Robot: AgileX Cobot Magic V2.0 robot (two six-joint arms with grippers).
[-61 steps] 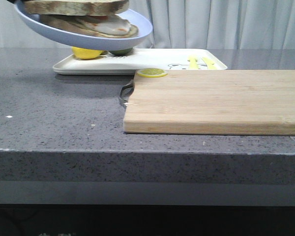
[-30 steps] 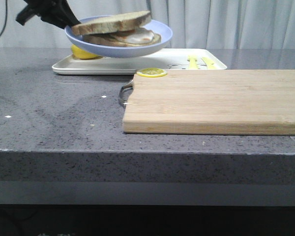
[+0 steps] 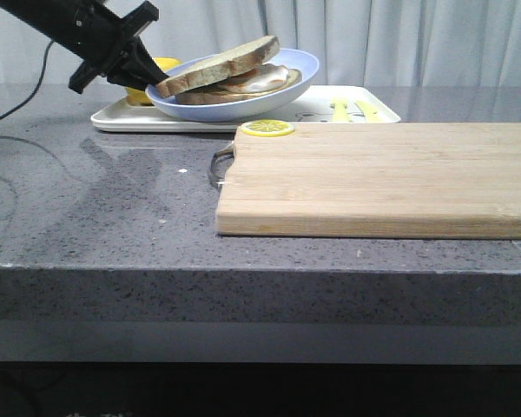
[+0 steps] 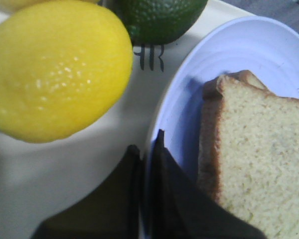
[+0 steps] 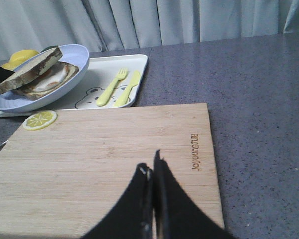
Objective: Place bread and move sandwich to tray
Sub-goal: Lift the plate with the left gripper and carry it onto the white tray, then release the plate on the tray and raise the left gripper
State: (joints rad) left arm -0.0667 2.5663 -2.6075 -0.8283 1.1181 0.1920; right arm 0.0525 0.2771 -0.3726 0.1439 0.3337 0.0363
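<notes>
The left gripper, at upper left of the front view, pinched the plate rim, holding the sandwich tilted over the tray; the right gripper was pressed together above the board.

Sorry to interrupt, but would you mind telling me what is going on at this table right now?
The left tool is shut on the rim of the pale blue plate, holding the sandwich tilted over the white tray, beside a lemon and a lime. Whether the plate touches the tray is unclear. The right tool is shut and empty over the cutting board.
</notes>
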